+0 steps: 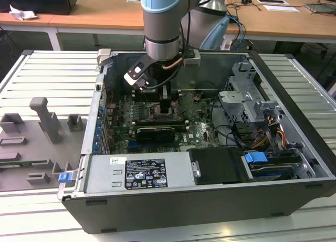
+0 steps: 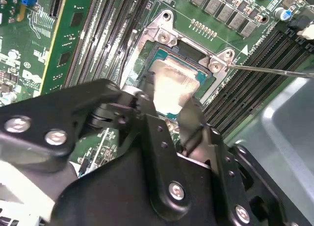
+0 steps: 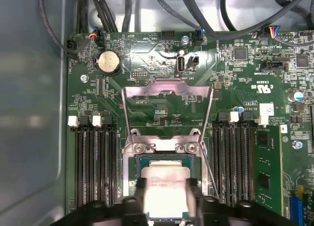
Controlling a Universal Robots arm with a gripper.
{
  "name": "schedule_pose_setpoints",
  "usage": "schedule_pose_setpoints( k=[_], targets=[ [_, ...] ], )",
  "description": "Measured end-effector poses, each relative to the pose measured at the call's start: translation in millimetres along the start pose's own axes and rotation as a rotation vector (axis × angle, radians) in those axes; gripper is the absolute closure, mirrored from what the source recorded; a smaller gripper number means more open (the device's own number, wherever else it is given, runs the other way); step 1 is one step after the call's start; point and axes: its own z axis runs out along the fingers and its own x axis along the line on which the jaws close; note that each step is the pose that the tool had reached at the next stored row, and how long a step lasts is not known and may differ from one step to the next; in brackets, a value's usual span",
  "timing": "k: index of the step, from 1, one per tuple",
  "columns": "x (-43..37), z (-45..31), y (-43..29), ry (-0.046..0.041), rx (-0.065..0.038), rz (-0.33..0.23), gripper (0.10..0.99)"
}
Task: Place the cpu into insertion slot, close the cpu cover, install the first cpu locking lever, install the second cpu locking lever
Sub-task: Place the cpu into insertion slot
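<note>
Green circuit board (image 3: 147, 64) lies flat in the bottom of the open computer case (image 1: 210, 216), which rests on the slatted metal counter (image 1: 47, 74). The arm reaches down into the case from above.

End effector (image 3: 169, 199): its two dark fingers (image 3: 197, 199) are drawn in against opposite edges of the cpu (image 3: 167, 187), pinching it. In the second wrist view the same grip shows, with the dull silvery top of the cpu between the fingers.

Cpu position: directly in or over the insertion slot (image 3: 162, 160), square to its silvery rim. I cannot tell whether it is fully seated.

Cpu cover (image 3: 167, 88): swung open, standing back from the slot on its hinge side, the board visible through its centre opening.

Thin wire locking lever (image 2: 274, 70): unlatched, sticking out to one side of the slot.

Long black memory slots (image 3: 95, 167) flank the slot on both sides.
</note>
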Motion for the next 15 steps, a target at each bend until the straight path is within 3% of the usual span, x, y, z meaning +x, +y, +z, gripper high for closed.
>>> schedule_pose_setpoints(
  k=[3, 8, 15],
  targets=[
    [0.0, -2.6, 0.2, -0.0008, 0.000, 0.000, 0.737],
    [0.1, -6.0, 0.5, -0.0011, 0.000, 0.000, 0.980],
    [0.1, -10.8, 0.9, -0.0011, 0.000, 0.000, 0.980]
  ],
)
